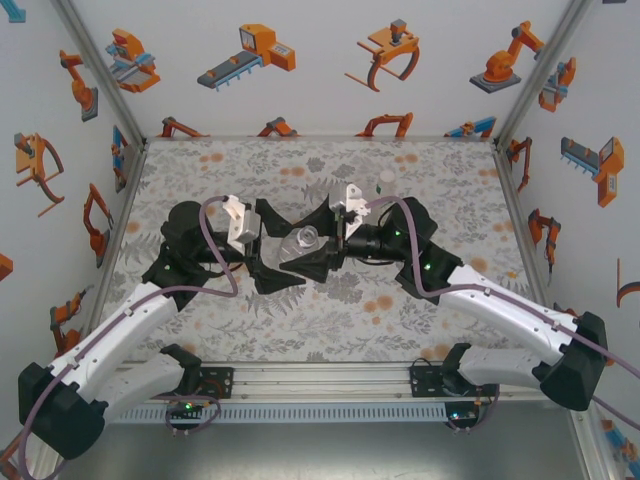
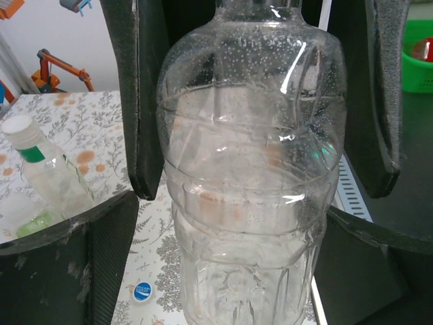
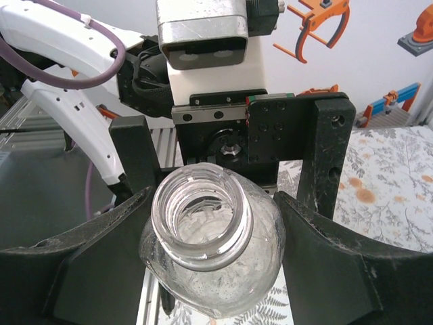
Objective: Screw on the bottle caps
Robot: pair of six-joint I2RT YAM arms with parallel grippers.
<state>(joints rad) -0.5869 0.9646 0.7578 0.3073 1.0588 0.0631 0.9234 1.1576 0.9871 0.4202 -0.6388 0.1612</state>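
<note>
Clamping a large colourless see-through plastic bottle [image 3: 210, 277] between its 2 matte black, curved fingers [image 3: 88, 271], the right gripper [image 3: 213, 203] grasps it at the shoulder, just under the neck. The bottle is over the middle of the flower-patterned counter [image 1: 330, 300], between both grippers. Its wide mouth stands open, a thick glossy ring of clear plastic. The wall is thin, with moulded horizontal bands, fine speckles high up and bright glints on the curves. The left gripper [image 2: 233, 210] is released: its 2 dark, scuffed fingers stand on either side of the bottle's lower body, and a strip of counter shows between 1 finger and the wall. A round blue plastic cap [image 2: 142, 291] lies flat on the counter near the bottle. Farther off, a small see-through plastic bottle [image 2: 51, 179] wears a white cap [image 2: 18, 130] above a green ring, with a green tint low in its body.
</note>
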